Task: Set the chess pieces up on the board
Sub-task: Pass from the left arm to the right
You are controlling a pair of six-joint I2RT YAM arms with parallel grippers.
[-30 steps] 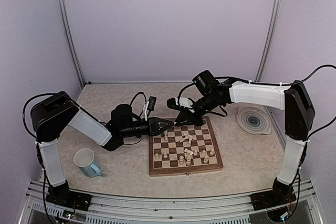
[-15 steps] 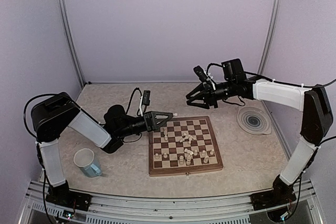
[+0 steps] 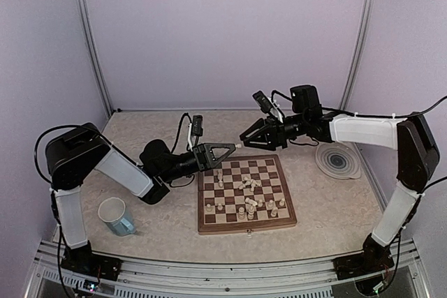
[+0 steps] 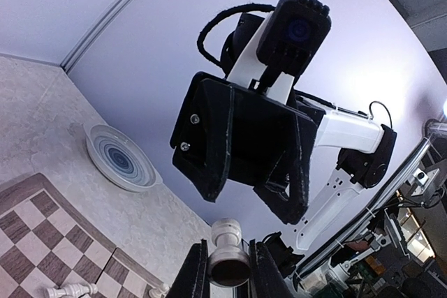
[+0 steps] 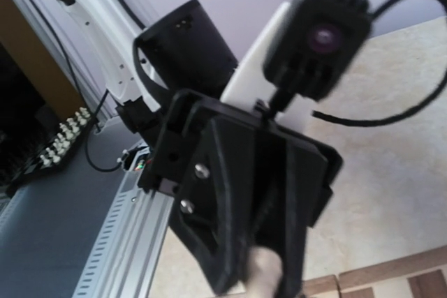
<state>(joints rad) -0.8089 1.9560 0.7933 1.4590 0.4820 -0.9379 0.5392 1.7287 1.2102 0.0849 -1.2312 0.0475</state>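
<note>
- Lilac walls close in a beige marbled bench, with the two arm bases at its near edge.
- The board lies flat near the middle of the bench, its dark and cream checks framed by a brown border.
- Most of the chess pieces are on the board. A few stand on the near rows and at the far left, while several lie tipped over in a loose cluster around the centre.
- The left gripper reaches in from the left and hangs in the air above the board's far edge. Its jaws are narrow, clamped on one cream pawn that stands out from the fingertips.
- The right gripper comes in from the right at the same height, facing the left one tip to tip and just beside the pawn. Its jaws are spread and hold nothing. Whether they touch the pawn cannot be told.
- A round plate with blue-grey rings sits on the bench to the right of the board.
- A light blue mug stands upright at the near left, well apart from the board.
</note>
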